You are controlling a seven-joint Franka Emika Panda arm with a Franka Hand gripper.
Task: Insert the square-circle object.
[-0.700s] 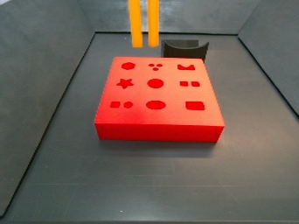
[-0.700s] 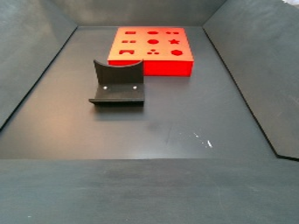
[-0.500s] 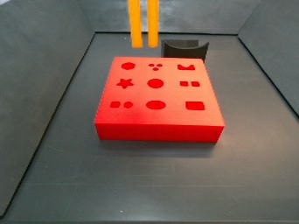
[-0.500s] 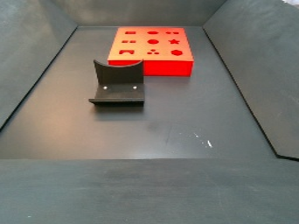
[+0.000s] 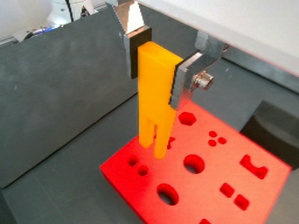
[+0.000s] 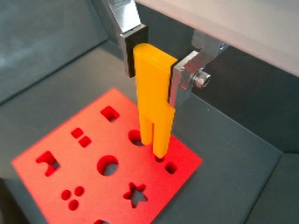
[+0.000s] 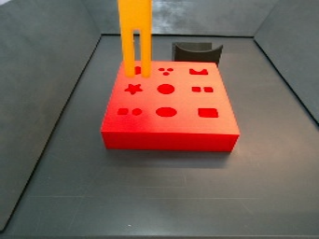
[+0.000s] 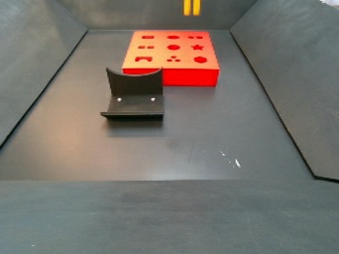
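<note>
While its silver fingers (image 5: 184,74) clamp the solid upper body, the gripper (image 5: 156,59) holds the square-circle object (image 5: 155,96) upright, prongs down, over the red block (image 7: 169,105) near its far left corner; the fixture (image 8: 133,95) stands close behind the block on the floor.
</note>
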